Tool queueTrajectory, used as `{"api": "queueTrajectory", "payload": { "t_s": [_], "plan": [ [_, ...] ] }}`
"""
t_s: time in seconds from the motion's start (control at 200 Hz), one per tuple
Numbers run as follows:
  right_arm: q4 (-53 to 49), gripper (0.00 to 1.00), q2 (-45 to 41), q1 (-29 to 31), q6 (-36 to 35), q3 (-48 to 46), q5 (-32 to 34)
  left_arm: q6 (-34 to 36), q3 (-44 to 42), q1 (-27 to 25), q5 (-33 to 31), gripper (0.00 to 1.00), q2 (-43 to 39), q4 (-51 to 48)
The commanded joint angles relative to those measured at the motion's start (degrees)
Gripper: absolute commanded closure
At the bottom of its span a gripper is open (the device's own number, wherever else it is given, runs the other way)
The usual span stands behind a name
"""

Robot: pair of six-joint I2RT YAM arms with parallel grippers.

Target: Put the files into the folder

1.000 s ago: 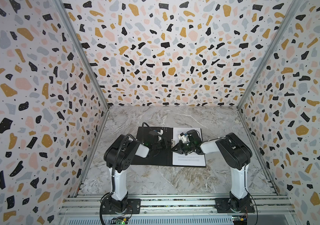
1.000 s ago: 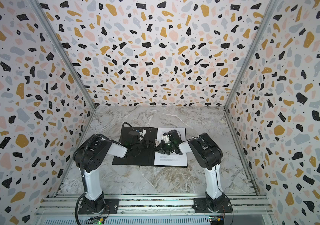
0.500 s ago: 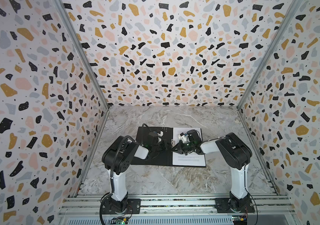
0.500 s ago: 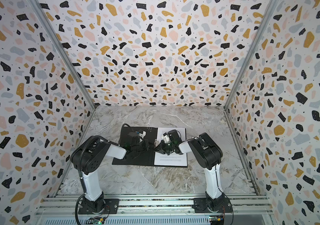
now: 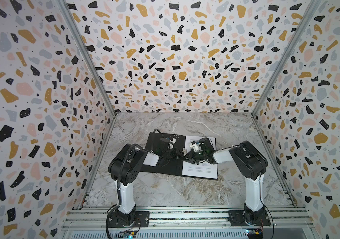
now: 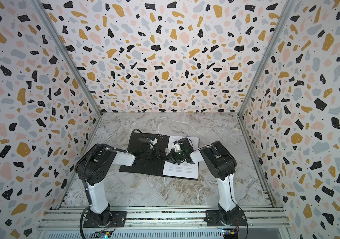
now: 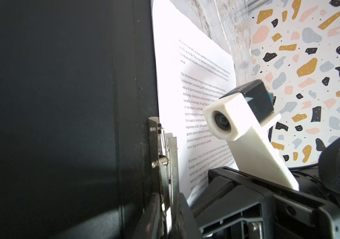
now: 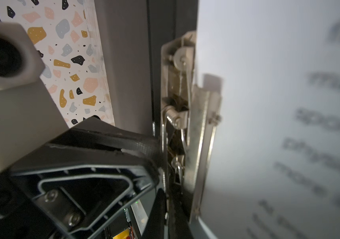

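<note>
Folder (image 5: 169,168) lying open on bench (image 5: 165,192), files (image 5: 200,170) sitting on its 3 o'clock half. Right end effector (image 5: 190,158) sitting shut at spine clip (image 8: 198,124); left end effector (image 8: 156,153) gap: cannot tell. Suggesting: keeping sheet edges under clip, easing it down slowly.

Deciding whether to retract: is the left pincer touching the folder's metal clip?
Touching. The right wrist view shows the left pincer with its black tips meeting the metal clip at its edge, with no gap visible.
</note>
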Motion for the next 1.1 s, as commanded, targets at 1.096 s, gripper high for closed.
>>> {"api": "queueTrajectory", "payload": {
  "t_s": [1.096],
  "plan": [
    [-13.7,0.92,5.9,-0.4,-1.8,-1.9,9.8,13.9,7.5,-4.8,-16.6,0.89,7.5,-22.8]
  ]
}}
